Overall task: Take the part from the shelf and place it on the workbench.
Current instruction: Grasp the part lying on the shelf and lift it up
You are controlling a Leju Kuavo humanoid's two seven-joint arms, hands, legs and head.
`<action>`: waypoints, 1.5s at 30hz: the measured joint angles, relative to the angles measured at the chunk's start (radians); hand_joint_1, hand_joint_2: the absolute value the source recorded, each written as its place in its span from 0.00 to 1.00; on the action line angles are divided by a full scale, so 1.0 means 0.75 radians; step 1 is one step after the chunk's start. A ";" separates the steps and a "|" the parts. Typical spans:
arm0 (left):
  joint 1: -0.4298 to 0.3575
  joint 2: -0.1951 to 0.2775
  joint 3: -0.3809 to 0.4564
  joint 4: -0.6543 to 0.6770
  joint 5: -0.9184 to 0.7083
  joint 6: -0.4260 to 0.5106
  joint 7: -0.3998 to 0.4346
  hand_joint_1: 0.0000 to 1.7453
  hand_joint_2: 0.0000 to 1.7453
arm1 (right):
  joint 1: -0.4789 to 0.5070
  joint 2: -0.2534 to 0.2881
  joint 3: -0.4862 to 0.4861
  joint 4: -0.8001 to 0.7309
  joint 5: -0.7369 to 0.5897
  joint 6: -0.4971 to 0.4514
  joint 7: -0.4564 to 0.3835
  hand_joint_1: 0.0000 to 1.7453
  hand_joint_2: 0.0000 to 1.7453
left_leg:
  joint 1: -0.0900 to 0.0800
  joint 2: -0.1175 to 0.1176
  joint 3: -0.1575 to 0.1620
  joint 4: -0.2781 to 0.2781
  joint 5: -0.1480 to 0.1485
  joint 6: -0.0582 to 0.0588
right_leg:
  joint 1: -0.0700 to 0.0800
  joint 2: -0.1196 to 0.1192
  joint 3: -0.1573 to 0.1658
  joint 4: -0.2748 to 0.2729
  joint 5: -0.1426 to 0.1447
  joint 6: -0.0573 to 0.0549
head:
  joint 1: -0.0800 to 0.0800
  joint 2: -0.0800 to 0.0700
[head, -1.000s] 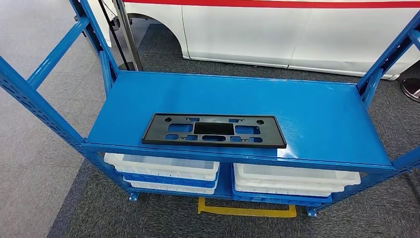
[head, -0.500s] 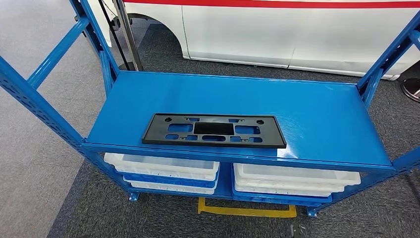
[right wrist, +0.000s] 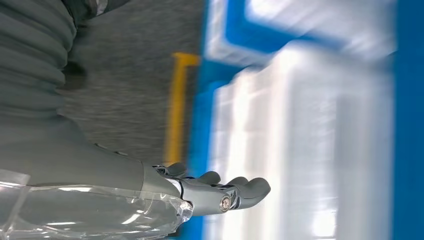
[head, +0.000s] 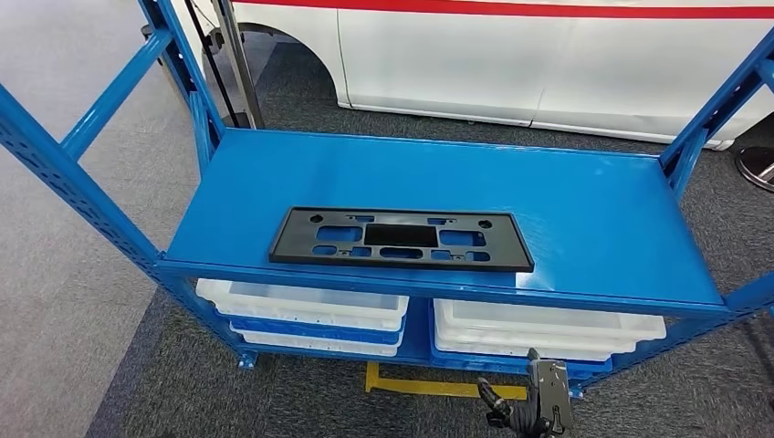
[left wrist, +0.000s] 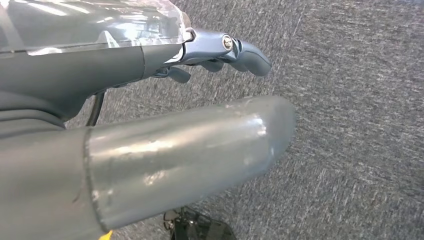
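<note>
The part (head: 402, 240), a flat black rectangular plate with several cut-outs, lies on the blue shelf (head: 566, 210), near the shelf's front edge and left of its middle, its long side running along that edge; nothing touches it. Beneath that shelf, on a lower level, sit white bins (head: 301, 308) stacked over blue ones, a stack on the left and another on the right (head: 548, 330). A yellow marking (head: 429, 387) lies on the grey carpet (head: 55, 274) in front of the rack. The right hand (head: 534, 406) shows at the bottom of the head view, low in front of the rack and well below the part; in the right wrist view its fingers (right wrist: 235, 187) are loosely curled, apart from the thumb, with nothing between them, and the white bins ahead of it are blurred. The left hand (left wrist: 165, 110) hangs over the carpet, its fingers (left wrist: 245, 50) slightly bent and holding nothing. Behind the rack stands a white vehicle body (head: 548, 64) with a red stripe.
</note>
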 joint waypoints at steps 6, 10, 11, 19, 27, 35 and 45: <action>-0.003 -0.020 0.039 0.013 -0.078 0.006 -0.024 0.00 0.00 | 0.045 -0.002 0.111 -0.244 0.047 -0.032 -0.068 0.01 1.00 | 0.004 0.006 0.000 -0.012 0.010 0.009 | -0.013 -0.002 -0.147 0.305 -0.114 0.020 | 0.000 0.000; -0.007 -0.032 0.063 0.021 -0.136 0.010 -0.046 0.00 0.00 | 0.055 -0.015 0.210 -0.389 0.127 -0.076 -0.074 0.01 1.00 | 0.008 -0.001 0.001 0.013 -0.010 -0.027 | -0.019 -0.002 -0.005 0.004 0.028 0.016 | 0.000 0.000; -0.008 -0.033 0.069 0.022 -0.149 0.012 -0.051 0.00 0.00 | 0.056 -0.018 0.235 -0.416 0.153 -0.089 -0.069 0.01 1.00 | 0.006 -0.001 -0.003 0.017 -0.012 -0.036 | -0.014 0.000 0.001 -0.015 0.026 0.006 | 0.000 0.000; -0.012 -0.043 0.102 0.033 -0.249 0.024 -0.076 0.00 0.00 | 0.052 -0.035 0.436 -0.591 0.429 -0.197 0.016 0.01 1.00 | 0.009 0.001 -0.166 0.360 -0.187 -0.069 | -0.005 -0.009 -0.007 -0.027 0.034 -0.059 | -0.001 0.000; -0.012 -0.042 0.124 0.035 -0.349 0.032 -0.076 0.00 0.00 | 0.012 -0.054 0.628 -0.703 0.756 -0.327 0.121 0.01 1.00 | -0.013 -0.001 -0.038 0.040 -0.003 -0.031 | 0.011 -0.005 -0.006 -0.020 0.028 -0.040 | -0.001 0.000; -0.011 -0.040 0.145 0.037 -0.415 0.043 -0.079 0.00 0.00 | -0.013 -0.059 0.669 -0.791 1.104 -0.478 0.185 0.01 1.00 | -0.009 0.005 -0.034 0.011 0.016 0.009 | 0.005 -0.005 -0.172 0.328 -0.143 -0.004 | 0.003 0.000; -0.017 -0.036 0.143 0.042 -0.480 0.042 -0.089 0.00 0.00 | -0.033 -0.009 0.413 -0.858 1.465 -0.526 0.084 0.01 1.00 | -0.016 -0.001 -0.040 0.033 -0.002 -0.033 | 0.014 -0.003 -0.007 -0.043 0.051 -0.051 | 0.003 0.000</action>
